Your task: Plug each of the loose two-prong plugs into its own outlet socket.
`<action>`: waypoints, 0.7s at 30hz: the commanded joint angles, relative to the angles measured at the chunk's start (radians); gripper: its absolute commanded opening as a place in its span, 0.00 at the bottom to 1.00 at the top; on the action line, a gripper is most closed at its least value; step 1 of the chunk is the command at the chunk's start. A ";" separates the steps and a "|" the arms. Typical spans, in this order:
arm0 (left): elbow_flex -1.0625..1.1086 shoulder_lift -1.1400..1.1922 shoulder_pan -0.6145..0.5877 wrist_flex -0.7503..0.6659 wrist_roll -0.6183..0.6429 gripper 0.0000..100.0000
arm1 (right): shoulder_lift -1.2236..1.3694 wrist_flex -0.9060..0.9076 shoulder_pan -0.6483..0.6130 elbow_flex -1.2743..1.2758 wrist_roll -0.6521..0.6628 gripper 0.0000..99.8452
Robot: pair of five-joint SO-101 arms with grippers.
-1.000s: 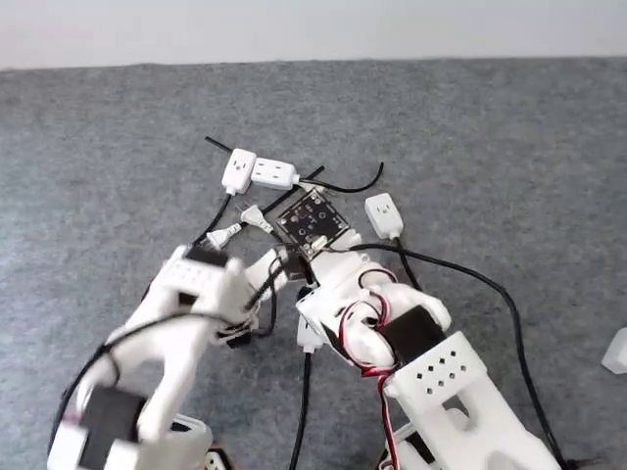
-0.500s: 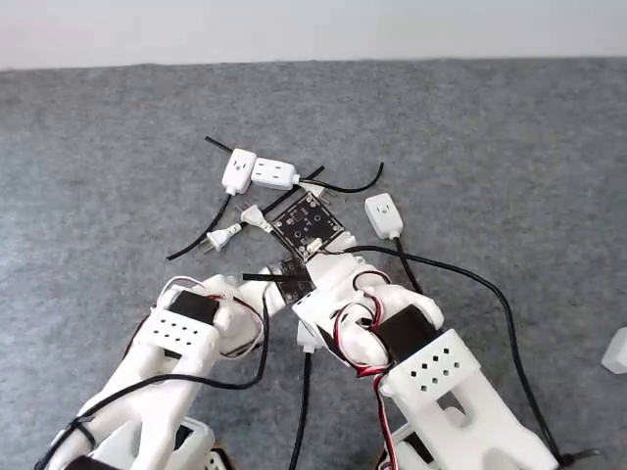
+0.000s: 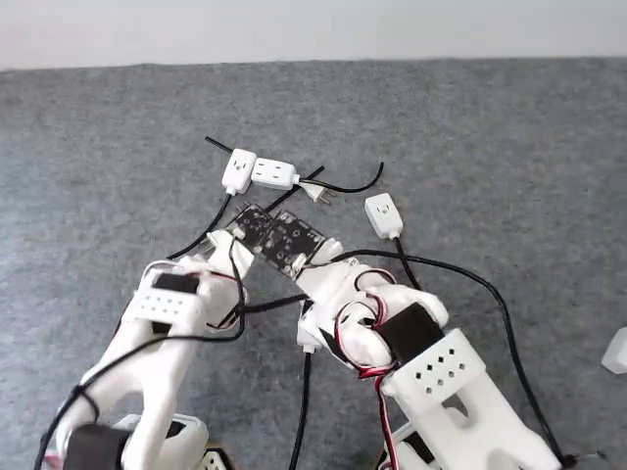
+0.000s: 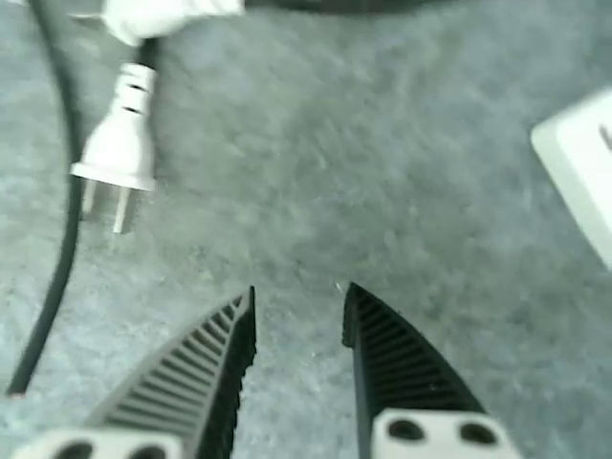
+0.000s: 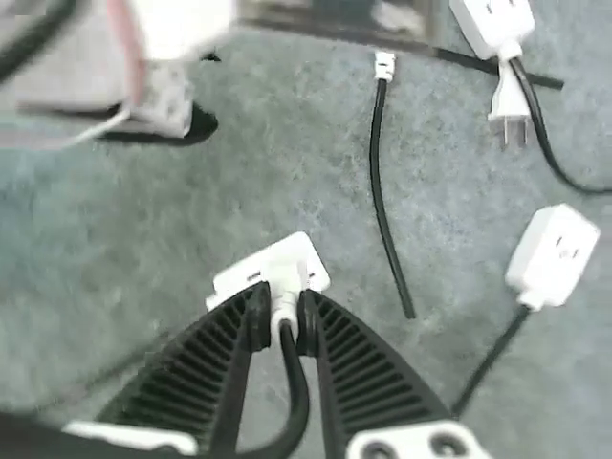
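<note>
My left gripper [image 4: 296, 311] is open just above the grey carpet, with nothing between its ribbed fingers [image 4: 215, 359]. A loose white two-prong plug [image 4: 117, 158] on a black cord lies a little ahead of it and off to one side. My right gripper [image 5: 280, 314] is shut on a white plug whose front meets a white socket block [image 5: 273, 271]. Farther off lie a single outlet [image 5: 553, 251], another loose plug [image 5: 507, 113] beside a white outlet [image 5: 491, 21], and a small plug end [image 5: 384, 65]. From above, both arms meet mid-table near the double outlet [image 3: 257, 173].
Black cords [image 3: 460, 274] loop across the carpet around the right arm [image 3: 411, 338]. The left arm [image 3: 171, 294] stands close beside it. A white outlet [image 3: 383, 215] lies right of the grippers, and a white object [image 3: 617, 351] sits at the right edge.
The left arm pulled back, then swung forward and up the table. Its gripper now covers the two loose plugs left of the right gripper. The right arm has hardly moved.
</note>
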 commanded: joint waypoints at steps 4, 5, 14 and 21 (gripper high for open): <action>-0.171 0.103 -0.092 0.083 -0.015 0.14 | 0.010 0.154 0.239 -0.126 0.029 0.01; -0.171 0.103 -0.100 0.083 -0.014 0.14 | 0.036 0.157 0.274 -0.123 0.026 0.01; -0.177 0.101 -0.106 0.061 0.014 0.14 | 0.440 0.104 0.312 -0.129 0.103 0.01; -0.177 0.103 -0.106 0.060 0.014 0.14 | 0.522 0.025 0.387 -0.133 0.218 0.01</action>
